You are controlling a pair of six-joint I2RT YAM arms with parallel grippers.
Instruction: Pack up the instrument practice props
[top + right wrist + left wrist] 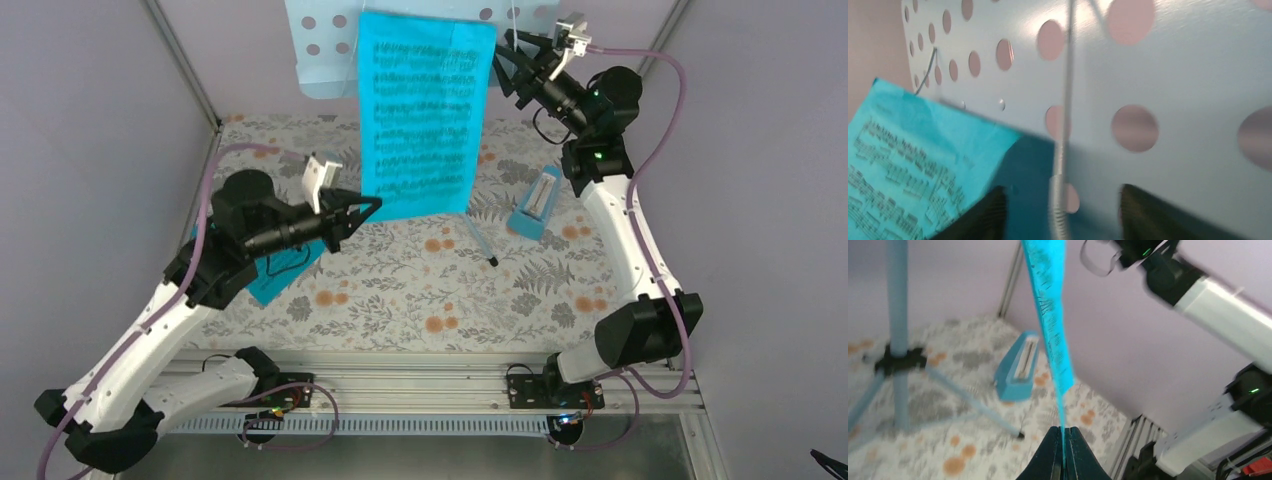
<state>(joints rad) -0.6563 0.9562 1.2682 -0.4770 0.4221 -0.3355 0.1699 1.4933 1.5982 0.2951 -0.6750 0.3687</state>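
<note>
My left jaws are clamped on the lower edge of the turquoise sheet-music page (425, 110), which hangs in front of the music stand (318, 50) at 12 o'clock on the table (400, 300). My right jaws stand apart, close to the stand's perforated desk at 1 o'clock. The metronome (535, 200) sits at 2 o'clock. A second page (268, 285) lies at 8 o'clock, under my left arm

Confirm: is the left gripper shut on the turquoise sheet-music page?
Shut: the left gripper pinches the turquoise sheet-music page at its lower edge, no gap showing.
</note>
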